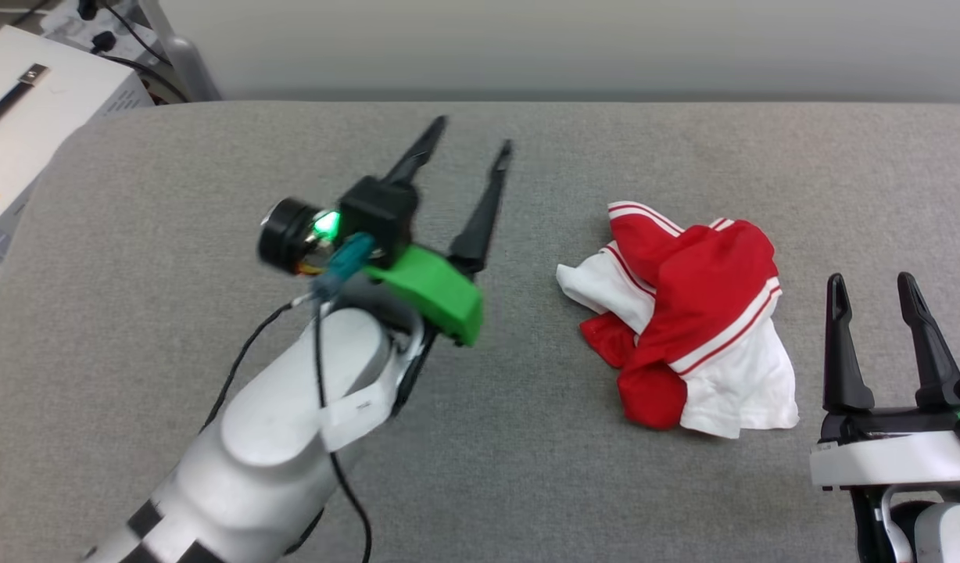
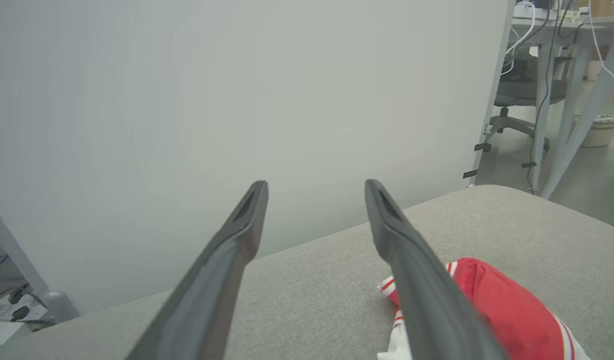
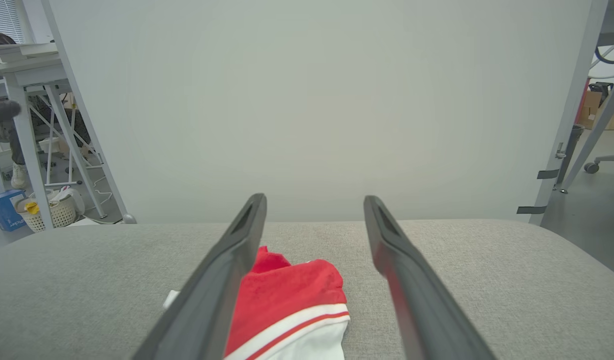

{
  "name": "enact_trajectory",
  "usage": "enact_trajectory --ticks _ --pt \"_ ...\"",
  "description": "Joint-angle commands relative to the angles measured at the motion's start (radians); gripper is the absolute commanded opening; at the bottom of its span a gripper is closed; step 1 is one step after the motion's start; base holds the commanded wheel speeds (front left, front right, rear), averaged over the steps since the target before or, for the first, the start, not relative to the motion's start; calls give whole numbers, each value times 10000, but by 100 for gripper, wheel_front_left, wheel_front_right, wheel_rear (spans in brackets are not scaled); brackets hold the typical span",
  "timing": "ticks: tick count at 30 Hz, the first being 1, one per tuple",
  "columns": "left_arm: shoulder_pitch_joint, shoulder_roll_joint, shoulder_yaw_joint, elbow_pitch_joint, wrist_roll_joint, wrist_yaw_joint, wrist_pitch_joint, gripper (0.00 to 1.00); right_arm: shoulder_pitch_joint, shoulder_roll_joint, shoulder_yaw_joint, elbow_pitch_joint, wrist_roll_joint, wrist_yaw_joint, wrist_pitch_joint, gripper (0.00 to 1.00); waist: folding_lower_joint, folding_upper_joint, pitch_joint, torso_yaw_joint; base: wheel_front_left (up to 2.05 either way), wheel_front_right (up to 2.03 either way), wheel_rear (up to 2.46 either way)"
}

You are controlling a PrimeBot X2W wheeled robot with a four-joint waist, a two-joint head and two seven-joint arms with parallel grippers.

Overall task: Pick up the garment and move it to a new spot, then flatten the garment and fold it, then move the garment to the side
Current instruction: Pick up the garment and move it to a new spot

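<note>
Garment [image 1: 683, 313]: red with white sleeves and striped trim. It lies crumpled in a heap on the table [image 1: 175, 195], a little right of the middle in the head view.
Left claw [image 1: 474, 133]: released, with the two dark fingers spread wide and nothing between them. It is left of the garment and apart from it, and the fingers point toward the far edge of the table.
Right claw [image 1: 872, 279]: released and empty, with the fingers apart. It is at the lower right of the head view, near the white part of the garment but not touching it.
Left wrist: it carries a green part [image 1: 437, 289], and a thin black cable [image 1: 324, 375] runs along the pale forearm.
Table: the top is covered with grey fabric.
Behind: a plain pale panel [image 3: 312, 100] stands at the far edge of the table, and a white box [image 1: 26, 102] is past its left corner.
</note>
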Motion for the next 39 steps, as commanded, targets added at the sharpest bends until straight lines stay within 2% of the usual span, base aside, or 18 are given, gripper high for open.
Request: enact_trajectory --ticks 1,9,16,20,27,36,37,39 --pt "513 123 357 -219 132 147 -54 100 155 -16 -46 10 -49 -7 -61 100 0 54 -251 237 0 0 0" --pt "2929 607 2400 -1337 1404 814 -56 100 395 -16 -166 109 -96 -7 -61 100 0 54 -645 484 0 0 0" --pt "4845 434 3907 -1887 2149 927 -56 100 580 -16 -197 158 -118 -7 -61 100 0 54 -906 571 0 0 0" --pt "5660 214 4601 -2023 2494 621 -56 100 698 -16 -220 220 -174 -7 -61 100 0 54 -1027 602 0 0 0" --pt "6710 -343 5502 -2118 3041 -208 -56 100 865 -16 -224 406 -277 -7 -61 100 0 54 -1210 576 0 0 0" --pt "7533 -1078 6357 -1878 3690 -905 -56 100 1074 -16 -79 620 -345 -7 -61 100 0 54 -1327 552 0 0 0" --pt "7688 -1306 6583 -1762 3899 -1116 -57 100 1161 -16 -42 689 -407 -7 -61 100 0 54 -1350 546 0 0 0" --pt "7760 -1443 6716 -1674 4041 -1264 -57 100 1225 -16 -28 749 -458 -7 -61 100 0 54 -1360 550 0 0 0"
